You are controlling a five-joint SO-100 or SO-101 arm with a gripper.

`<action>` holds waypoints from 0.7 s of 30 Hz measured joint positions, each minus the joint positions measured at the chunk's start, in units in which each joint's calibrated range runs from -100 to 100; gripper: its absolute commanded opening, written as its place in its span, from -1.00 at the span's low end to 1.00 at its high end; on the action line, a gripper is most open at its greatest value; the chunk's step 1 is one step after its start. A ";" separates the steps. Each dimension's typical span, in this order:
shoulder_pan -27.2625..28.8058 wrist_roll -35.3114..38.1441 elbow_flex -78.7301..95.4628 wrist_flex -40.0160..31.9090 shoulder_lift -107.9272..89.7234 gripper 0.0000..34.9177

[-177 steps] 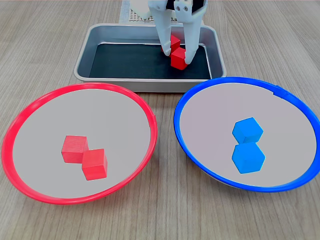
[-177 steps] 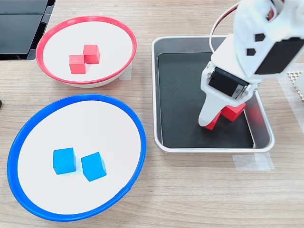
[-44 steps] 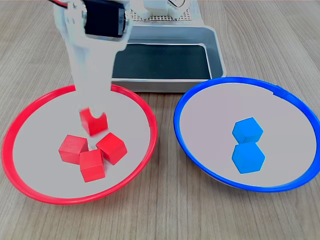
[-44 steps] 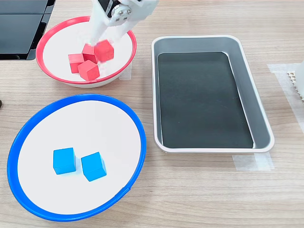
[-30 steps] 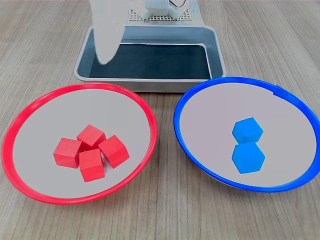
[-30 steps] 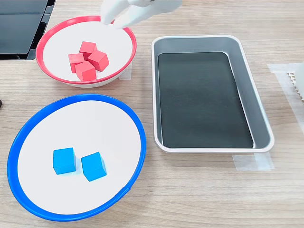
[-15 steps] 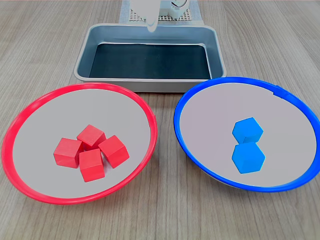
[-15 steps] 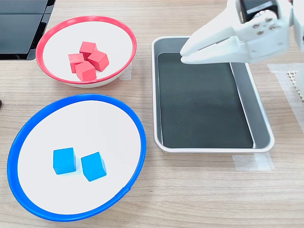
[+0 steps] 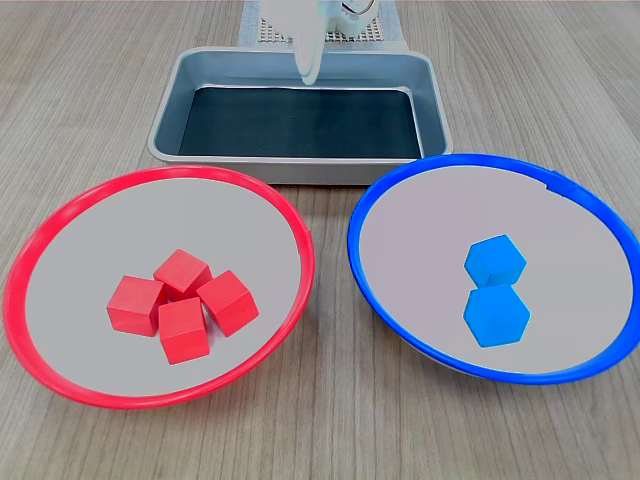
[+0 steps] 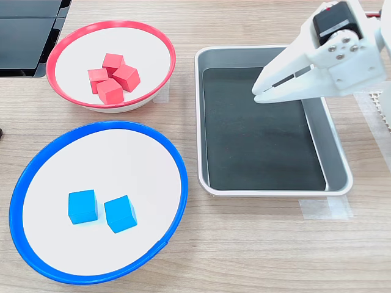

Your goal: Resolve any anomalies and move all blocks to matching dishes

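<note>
With four red blocks (image 10: 112,76) in the red-rimmed dish (image 10: 157,41) left of the metal tray (image 10: 206,182), two blue blocks (image 10: 102,210) in the blue-rimmed dish (image 10: 173,160), I'd park my empty, nearly closed hand (image 10: 259,94) clear above the tray.

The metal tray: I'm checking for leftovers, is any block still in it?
No, the tray shows only its bare black floor in the second exterior view.
</note>
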 measured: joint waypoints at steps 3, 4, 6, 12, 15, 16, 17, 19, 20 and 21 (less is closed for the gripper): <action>0.00 0.00 0.00 0.00 0.00 -0.98; 0.00 0.00 0.00 0.00 0.00 -0.98; 0.00 0.24 0.00 0.00 0.00 -0.98; -0.35 0.29 0.00 0.16 0.00 -0.98; -0.35 0.29 0.00 0.16 0.00 -0.98; -0.35 0.29 0.00 0.16 0.00 -0.98; -0.35 0.29 0.00 0.16 0.00 -0.98; -0.35 0.29 0.00 0.16 0.00 -0.98; -0.35 0.29 0.00 0.16 0.00 -0.98; -0.35 0.29 0.00 0.16 0.00 -0.98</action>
